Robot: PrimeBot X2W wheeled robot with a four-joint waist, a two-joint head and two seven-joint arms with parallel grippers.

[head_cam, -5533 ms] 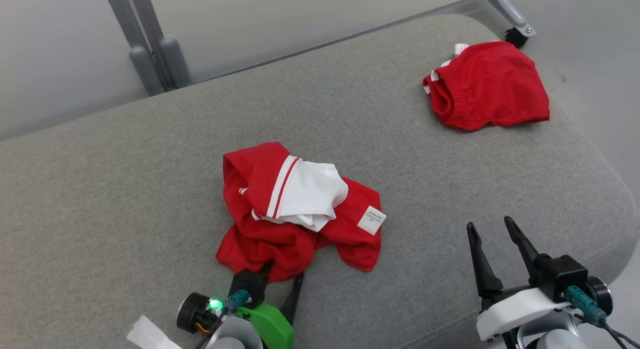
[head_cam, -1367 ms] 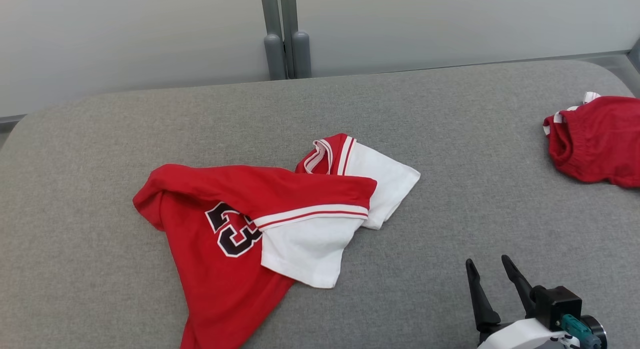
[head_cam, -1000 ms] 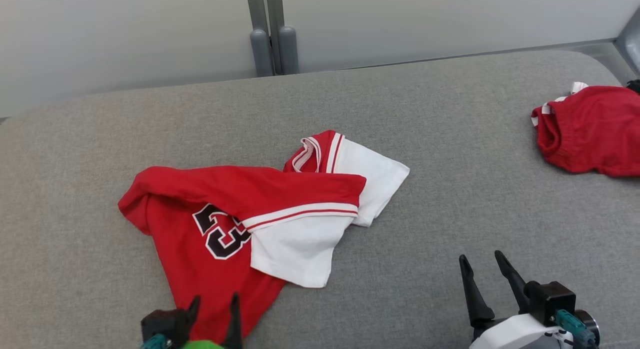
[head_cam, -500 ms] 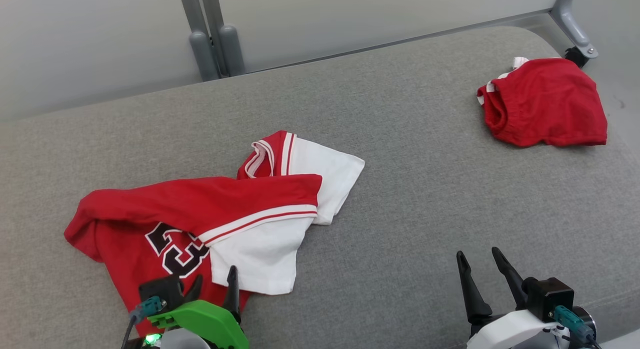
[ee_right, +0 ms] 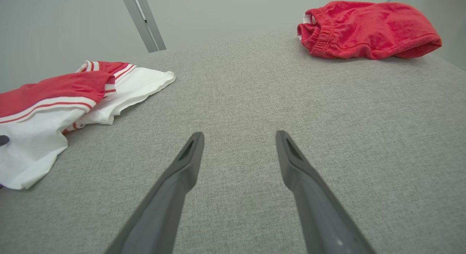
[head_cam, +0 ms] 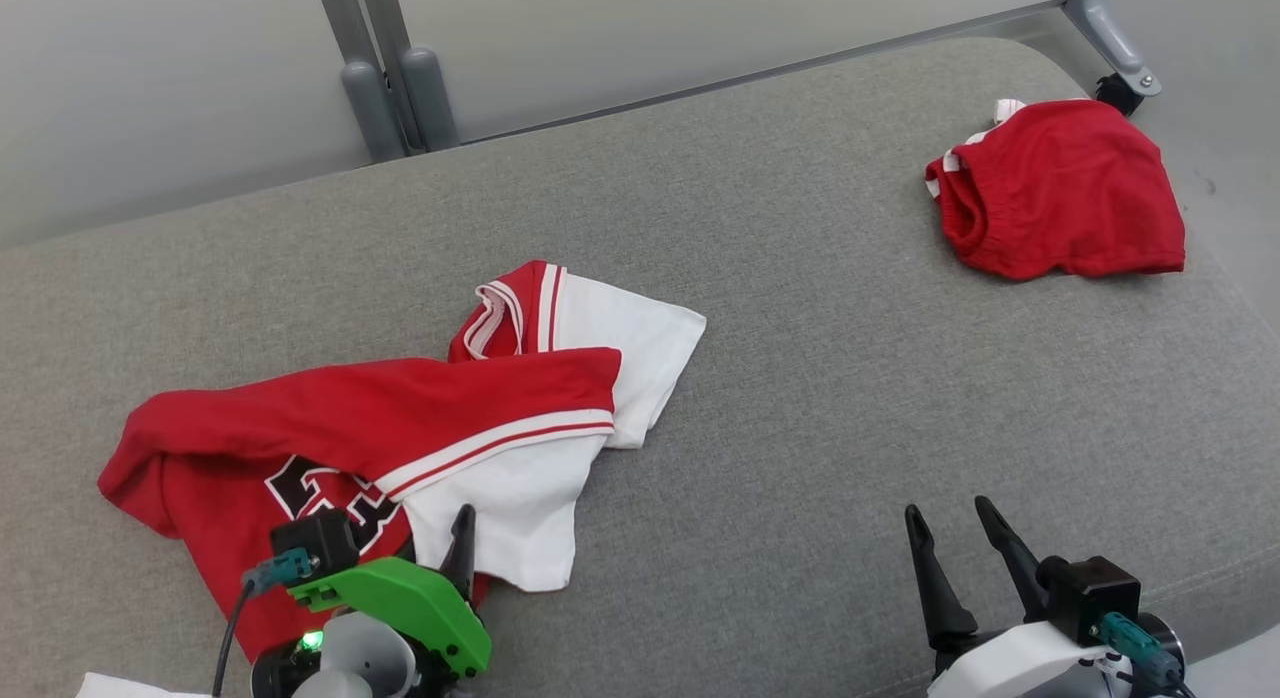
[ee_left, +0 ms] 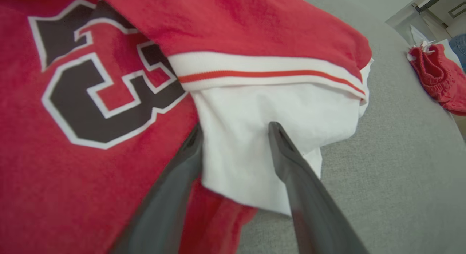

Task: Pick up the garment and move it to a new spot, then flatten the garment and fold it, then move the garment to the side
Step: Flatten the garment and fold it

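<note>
L gripper (ee_left: 235,127) down on jersey (head_cam: 380,408): jaws apart, straddling white sleeve (ee_left: 262,104), not pinched. R gripper (head_cam: 948,508) wide open, empty, over cushion (head_cam: 800,378), well right of jersey.

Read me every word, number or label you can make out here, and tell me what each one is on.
"3": a big black digit with a white outline on the red jersey, clear in the left wrist view.
The digit beside it is cut off by the picture's edge and cannot be read for sure.
No text shows on the red shorts.
</note>
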